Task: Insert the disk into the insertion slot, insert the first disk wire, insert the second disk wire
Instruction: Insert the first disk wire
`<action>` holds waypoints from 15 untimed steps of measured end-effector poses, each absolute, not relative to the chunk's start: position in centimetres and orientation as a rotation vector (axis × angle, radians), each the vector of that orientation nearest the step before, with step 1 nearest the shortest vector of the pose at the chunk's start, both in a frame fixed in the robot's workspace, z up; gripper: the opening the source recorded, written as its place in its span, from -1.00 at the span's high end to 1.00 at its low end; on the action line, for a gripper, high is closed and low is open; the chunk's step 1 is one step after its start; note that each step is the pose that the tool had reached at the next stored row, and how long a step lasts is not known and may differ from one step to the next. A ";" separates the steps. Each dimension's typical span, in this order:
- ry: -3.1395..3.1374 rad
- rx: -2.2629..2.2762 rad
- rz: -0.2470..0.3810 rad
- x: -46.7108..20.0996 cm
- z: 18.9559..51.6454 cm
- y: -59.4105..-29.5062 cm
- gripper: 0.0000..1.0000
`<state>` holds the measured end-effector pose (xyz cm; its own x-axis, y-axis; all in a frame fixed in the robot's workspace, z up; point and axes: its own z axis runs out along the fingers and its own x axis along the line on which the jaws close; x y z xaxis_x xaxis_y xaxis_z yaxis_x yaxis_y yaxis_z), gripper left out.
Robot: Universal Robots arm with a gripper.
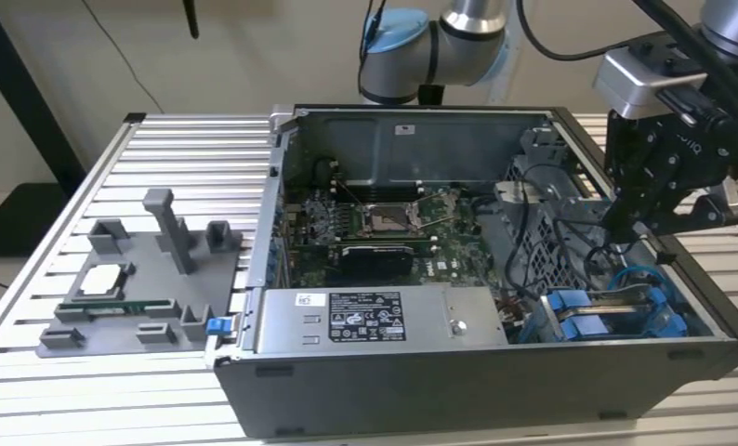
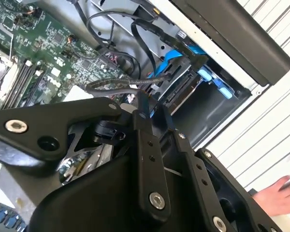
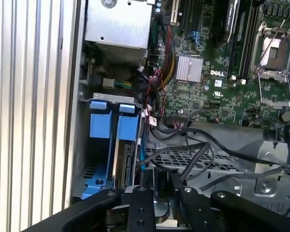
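Black robot gripper (image 1: pixel 627 228) near the grey sheet-metal drive bay (image 3: pixel 106 98), exterior view's right.
Blue-framed silver disk (image 3: pixel 128 130) sits inside; pincer state: cannot tell.

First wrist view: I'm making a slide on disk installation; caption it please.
Robot hand near the blue-framed disk sitting in the insertion slot, black cables loose alongside.

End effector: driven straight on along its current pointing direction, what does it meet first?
Probably the black cables draped just ahead of the end effector, with the perforated cage behind them; depth is unclear.
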<state>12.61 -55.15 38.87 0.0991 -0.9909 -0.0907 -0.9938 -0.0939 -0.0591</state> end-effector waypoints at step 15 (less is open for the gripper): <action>2.027 -2.250 0.037 12.5 38.7 -55.5 1.00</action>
<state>12.47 -55.51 38.73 0.1066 -0.9899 -0.0935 -0.9927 -0.1005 -0.0672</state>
